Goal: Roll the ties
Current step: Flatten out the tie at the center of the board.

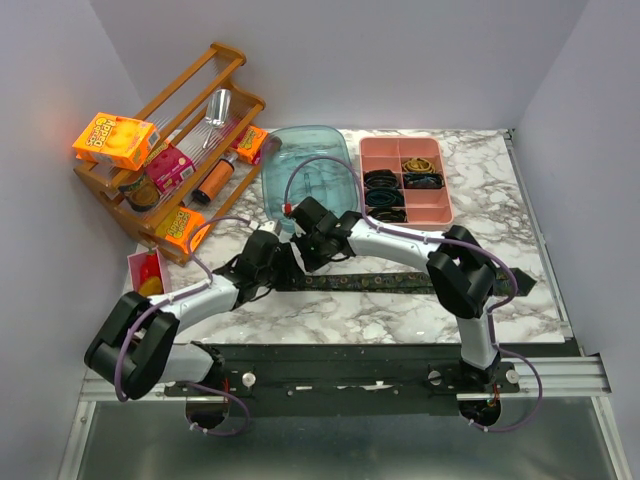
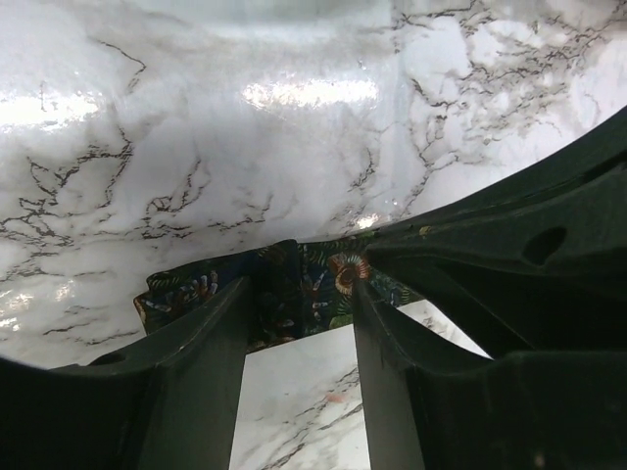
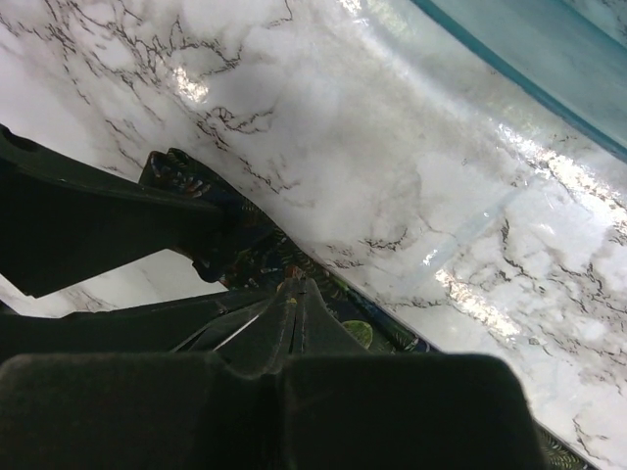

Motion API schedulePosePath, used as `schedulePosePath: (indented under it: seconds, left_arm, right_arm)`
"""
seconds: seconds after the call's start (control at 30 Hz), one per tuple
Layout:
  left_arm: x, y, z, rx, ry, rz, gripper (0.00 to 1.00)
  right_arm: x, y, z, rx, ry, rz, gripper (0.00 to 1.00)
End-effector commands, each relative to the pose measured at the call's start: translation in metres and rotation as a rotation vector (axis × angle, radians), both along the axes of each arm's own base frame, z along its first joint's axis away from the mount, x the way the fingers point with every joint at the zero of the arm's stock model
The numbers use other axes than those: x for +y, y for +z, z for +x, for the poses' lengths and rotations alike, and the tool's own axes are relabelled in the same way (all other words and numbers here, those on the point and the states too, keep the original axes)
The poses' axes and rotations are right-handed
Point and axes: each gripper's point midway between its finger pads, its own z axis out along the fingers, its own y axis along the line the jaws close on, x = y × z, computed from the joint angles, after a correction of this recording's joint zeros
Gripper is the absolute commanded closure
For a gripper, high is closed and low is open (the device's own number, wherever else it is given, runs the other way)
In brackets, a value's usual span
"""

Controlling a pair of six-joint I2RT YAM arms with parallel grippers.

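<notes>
One tie (image 1: 400, 283), dark with a small coloured pattern, lies flat across the marble table from left to right. Both grippers meet at its left end. My left gripper (image 1: 283, 264) is open; in the left wrist view (image 2: 299, 294) its fingers straddle the tie's end (image 2: 323, 284), which is bunched up between the tips. My right gripper (image 1: 303, 242) is shut, and in the right wrist view its tips (image 3: 299, 289) pinch the tie (image 3: 362, 328) right beside the left gripper's finger (image 3: 108, 230). Whether fabric sits between the right jaws is hard to see.
A pink divided tray (image 1: 447, 205) holding rolled ties stands at the back right. A clear blue tub (image 1: 310, 165) sits just behind the grippers. A wooden rack (image 1: 185, 120) with boxes and bottles stands at the back left, and a pink holder (image 1: 150, 272) is near the left arm.
</notes>
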Motion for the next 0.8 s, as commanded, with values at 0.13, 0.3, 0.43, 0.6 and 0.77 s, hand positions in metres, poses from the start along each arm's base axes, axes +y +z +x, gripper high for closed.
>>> schedulePosePath:
  seconds: [0.13, 0.3, 0.43, 0.6, 0.77]
  left_arm:
    - [-0.007, 0.011, -0.003, -0.047, 0.005, -0.09, 0.45]
    - [-0.001, 0.021, -0.007, -0.072, 0.033, -0.104, 0.45]
    - [0.007, 0.033, -0.007, -0.104, 0.054, -0.1, 0.45]
    - [0.012, 0.033, -0.01, -0.097, 0.064, -0.101, 0.44]
    - [0.012, 0.027, -0.013, -0.08, 0.057, -0.108, 0.56]
  right_arm:
    - [0.003, 0.018, -0.002, -0.012, 0.014, 0.043, 0.99]
    - [0.016, 0.032, -0.005, -0.005, 0.064, 0.113, 0.99]
    - [0.031, 0.04, -0.012, 0.025, 0.116, 0.176, 0.99]
    - [0.048, 0.038, -0.017, 0.051, 0.149, 0.21, 0.99]
    - [0.047, 0.04, -0.013, 0.039, 0.129, 0.207, 0.99]
